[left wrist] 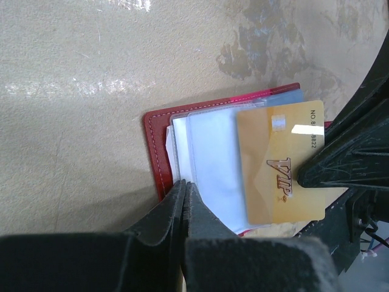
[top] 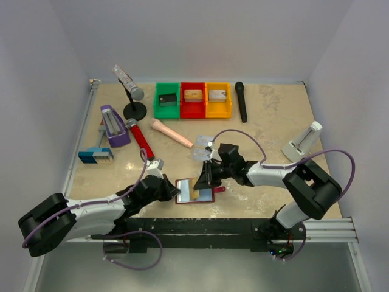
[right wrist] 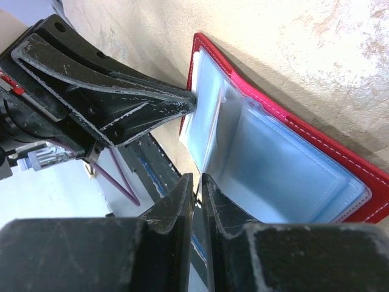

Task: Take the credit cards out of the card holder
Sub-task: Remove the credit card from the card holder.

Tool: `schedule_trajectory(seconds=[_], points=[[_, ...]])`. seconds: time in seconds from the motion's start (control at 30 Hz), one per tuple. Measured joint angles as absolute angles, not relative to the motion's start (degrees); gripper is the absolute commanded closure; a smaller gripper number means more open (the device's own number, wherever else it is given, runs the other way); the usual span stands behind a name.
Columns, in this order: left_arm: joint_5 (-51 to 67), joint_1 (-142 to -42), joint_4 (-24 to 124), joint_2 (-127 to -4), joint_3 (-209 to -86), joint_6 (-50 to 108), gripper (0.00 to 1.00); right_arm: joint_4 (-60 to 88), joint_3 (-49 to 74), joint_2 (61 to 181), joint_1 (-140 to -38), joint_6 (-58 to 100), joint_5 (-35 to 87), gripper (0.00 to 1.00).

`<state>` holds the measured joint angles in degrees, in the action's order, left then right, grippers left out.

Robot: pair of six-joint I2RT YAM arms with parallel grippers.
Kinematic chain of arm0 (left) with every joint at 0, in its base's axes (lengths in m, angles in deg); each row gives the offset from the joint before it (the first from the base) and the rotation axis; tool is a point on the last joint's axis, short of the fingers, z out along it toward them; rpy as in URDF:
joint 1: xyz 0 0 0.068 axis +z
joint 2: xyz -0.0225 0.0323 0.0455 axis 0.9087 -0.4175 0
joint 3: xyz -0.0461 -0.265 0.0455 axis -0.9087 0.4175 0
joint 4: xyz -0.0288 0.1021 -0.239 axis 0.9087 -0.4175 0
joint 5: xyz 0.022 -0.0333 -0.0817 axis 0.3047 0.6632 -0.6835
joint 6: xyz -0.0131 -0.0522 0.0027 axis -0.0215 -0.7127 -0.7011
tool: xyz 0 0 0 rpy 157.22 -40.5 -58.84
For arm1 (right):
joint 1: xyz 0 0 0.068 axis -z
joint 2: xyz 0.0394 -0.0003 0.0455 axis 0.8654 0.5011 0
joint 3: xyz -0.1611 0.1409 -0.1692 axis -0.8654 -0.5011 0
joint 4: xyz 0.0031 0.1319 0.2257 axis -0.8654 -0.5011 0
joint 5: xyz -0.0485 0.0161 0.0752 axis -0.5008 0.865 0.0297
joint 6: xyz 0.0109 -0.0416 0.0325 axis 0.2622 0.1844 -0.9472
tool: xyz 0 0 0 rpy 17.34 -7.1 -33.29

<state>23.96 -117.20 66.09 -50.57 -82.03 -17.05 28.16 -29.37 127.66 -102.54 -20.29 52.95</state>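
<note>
We list the card holder (top: 189,190) lying open on the table (top: 273,121) near its front edge, between both grippers. The left gripper (left wrist: 184,190) has its fingers pressed together on the edge of the holder's clear pockets. The right gripper (right wrist: 196,185) has its fingers drawn nearly together, pinching the gold card (left wrist: 276,161), which juts from a pocket. We note pale cards (top: 202,143) lying loose just behind.
</note>
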Motion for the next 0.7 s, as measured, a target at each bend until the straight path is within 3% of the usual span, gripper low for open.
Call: schedule_trajectory(seconds=[0.17,0.33,0.47,0.53,0.63,0.7], points=[[24.0,-117.2,66.1,-50.4,-82.0,-17.1,1.00,27.7,-29.5,127.5,-102.2,-19.8,52.7,1.00],[24.1,-117.2,64.3,-48.5,-82.0,-17.0,1.00,25.7,-29.5,126.8,-101.5,-19.1,52.4,1.00],[24.8,-117.2,60.1,-45.0,-82.0,-16.8,0.91,21.3,-29.5,123.2,-99.9,-16.9,51.4,1.00],[25.2,-117.2,58.2,-43.5,-82.0,-16.5,0.82,19.1,-29.5,120.9,-98.5,-15.7,51.0,1.00],[25.6,-117.2,55.3,-41.2,-82.4,-16.2,0.59,14.8,-29.5,117.5,-96.7,-13.5,50.1,1.00],[25.8,-117.2,52.8,-39.6,-83.4,-15.5,0.49,11.2,-29.4,114.7,-96.2,-11.7,49.1,1.00]])
